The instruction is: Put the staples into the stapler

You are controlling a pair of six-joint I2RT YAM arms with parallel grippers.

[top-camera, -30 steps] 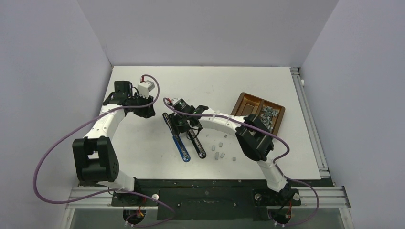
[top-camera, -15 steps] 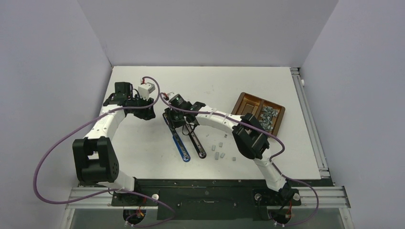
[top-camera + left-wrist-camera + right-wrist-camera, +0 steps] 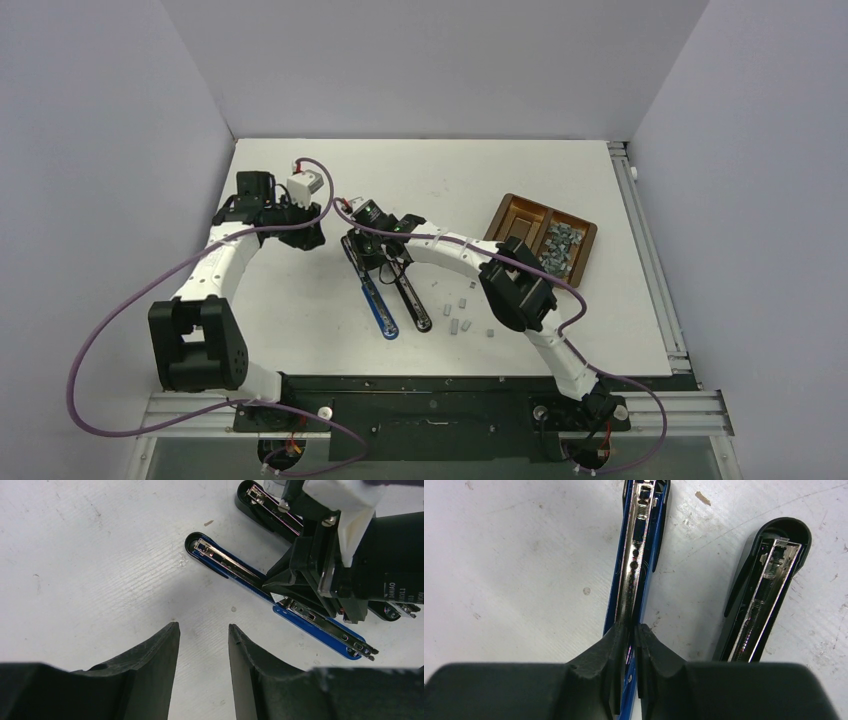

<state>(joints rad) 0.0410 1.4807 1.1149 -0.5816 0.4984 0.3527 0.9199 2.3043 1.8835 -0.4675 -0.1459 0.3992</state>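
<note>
Your right gripper [image 3: 631,630] has slid up the long blue opened-flat stapler [image 3: 636,555], clenched nearly shut over its channel; on what, I cannot tell. Your left gripper [image 3: 204,640] gapes idle. Small silver staples [image 3: 455,325] lie loose nearby, unloaded.

There were two staplers: one blue stapler [image 3: 378,305] and one black stapler [image 3: 412,300]. One brown tray [image 3: 515,213] had two compartments. Loose staples [image 3: 459,325] outside it numbered perhaps six; the heap [image 3: 560,245] inside was too jumbled to count.

top view looks down from behind; both wrist views sit close, sharing the blue stapler [image 3: 227,562].
</note>
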